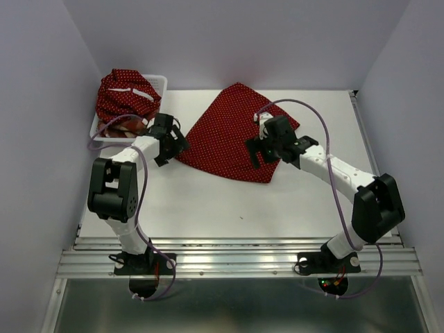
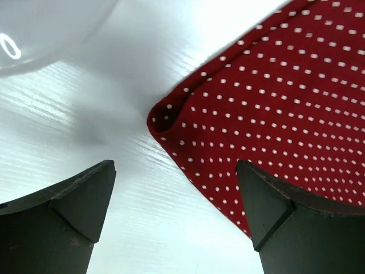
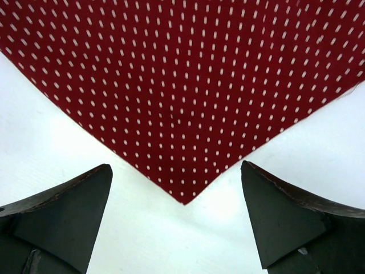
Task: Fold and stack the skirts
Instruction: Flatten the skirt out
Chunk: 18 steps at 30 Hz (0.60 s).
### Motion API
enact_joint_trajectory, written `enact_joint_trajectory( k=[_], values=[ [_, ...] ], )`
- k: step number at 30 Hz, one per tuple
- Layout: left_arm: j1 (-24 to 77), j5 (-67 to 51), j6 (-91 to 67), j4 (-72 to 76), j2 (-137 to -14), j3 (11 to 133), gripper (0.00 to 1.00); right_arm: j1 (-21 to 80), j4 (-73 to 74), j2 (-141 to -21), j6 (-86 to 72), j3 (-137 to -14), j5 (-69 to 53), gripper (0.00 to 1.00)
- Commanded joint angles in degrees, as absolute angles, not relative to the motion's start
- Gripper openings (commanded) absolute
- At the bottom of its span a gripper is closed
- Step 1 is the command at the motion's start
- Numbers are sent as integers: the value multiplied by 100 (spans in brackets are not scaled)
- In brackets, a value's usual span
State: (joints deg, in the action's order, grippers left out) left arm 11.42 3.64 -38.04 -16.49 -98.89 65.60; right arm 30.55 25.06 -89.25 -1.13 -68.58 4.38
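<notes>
At the far left corner of the counter (image 1: 208, 208), a white mesh basket (image 1: 161, 82) is seen. A bundled skirt (image 1: 125, 94), dark red with small white dots, is heaped in the basket and rises above its rim. At the basket's near side, under that bundle, a strip of the plaid skirt (image 1: 123, 126) is shown; most of it is hidden.

Just to the right of the basket, the left tool (image 1: 173, 147) is held low over the counter with its jaws spread wide, and nothing is gripped. In the left wrist view, the left tool (image 2: 177, 171) is aimed at a rolled corner of the spread skirt (image 2: 274, 103). One finger (image 2: 85, 194) is placed over bare counter and the other over the cloth's edge. Whether the cloth is touched cannot be told. The basket (image 2: 34, 34) appears there only as a blur at the upper left.

The spread skirt (image 1: 225, 135), also dark red with white dots, is laid flat in the middle of the counter, turned like a diamond.

Further right, the right tool (image 1: 260, 156) is positioned over the skirt's right part, its jaws likewise set wide and empty. In the right wrist view, a pointed corner of the spread skirt (image 3: 182, 74) is directed between the fingers of the right tool (image 3: 177, 171), and white counter is seen on either side.
</notes>
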Motion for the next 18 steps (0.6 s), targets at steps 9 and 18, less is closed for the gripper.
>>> enact_joint_trajectory(
  k=[9,18],
  values=[
    [1081,826,-4535,-1574,-10468,6610,59,3690,2690,-8596,307,-6302,703,100],
    [1046,888,-4412,-1547,-10486,6741,0,4245,2498,-9271,694,-6214,1634,100]
  ],
)
